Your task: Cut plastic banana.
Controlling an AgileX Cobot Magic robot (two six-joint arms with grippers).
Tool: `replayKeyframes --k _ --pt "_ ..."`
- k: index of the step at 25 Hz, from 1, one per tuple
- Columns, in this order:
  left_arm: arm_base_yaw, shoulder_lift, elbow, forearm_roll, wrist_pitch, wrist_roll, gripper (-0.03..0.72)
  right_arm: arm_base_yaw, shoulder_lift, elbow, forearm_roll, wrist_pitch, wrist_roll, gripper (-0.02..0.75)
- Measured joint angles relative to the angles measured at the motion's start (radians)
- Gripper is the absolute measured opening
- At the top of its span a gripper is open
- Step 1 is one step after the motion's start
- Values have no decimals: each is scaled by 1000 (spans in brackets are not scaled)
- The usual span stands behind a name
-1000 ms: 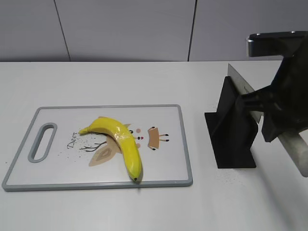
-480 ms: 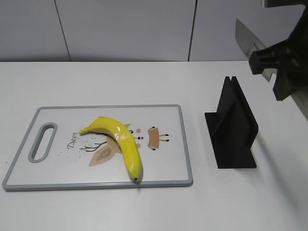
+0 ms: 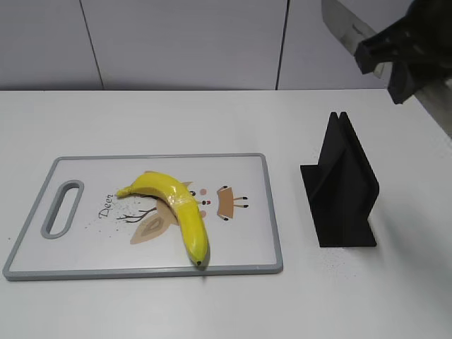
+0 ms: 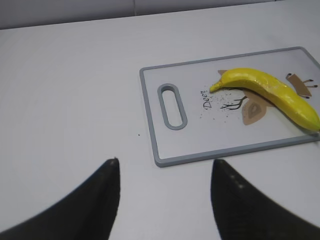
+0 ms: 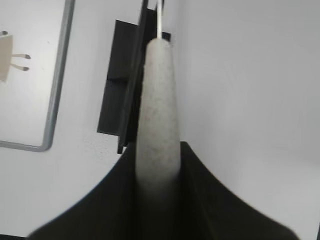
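While raised above stand point(image 3: 340, 185), right claw point(image 5: 157, 170) grips knife point(image 3: 347, 27).

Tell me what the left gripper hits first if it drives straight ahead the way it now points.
Probably the cutting board: the open left gripper faces its near edge by the handle slot, with bare table between. The banana lies off to the right.

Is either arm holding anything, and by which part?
The right end effector grips a knife by its grey handle. The left end effector is open, empty.
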Motion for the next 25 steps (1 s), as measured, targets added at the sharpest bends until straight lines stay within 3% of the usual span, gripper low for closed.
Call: replayKeyframes --k 5,11,19,25 --pt "0 42 -14 -6 -19 0 621 -28 90 -137 93 0 -189 156" --pt "0 256 -85 -30 -52 40 623 -31 169 -210 180 -18 -537 156" --pt "0 639 -194 -188 -138 443 593 -31 253 -216 346 -36 -1080 156" --pt "-28 925 -332 -309 -143 728 587 -31 296 -230 421 -38 -1365 156"
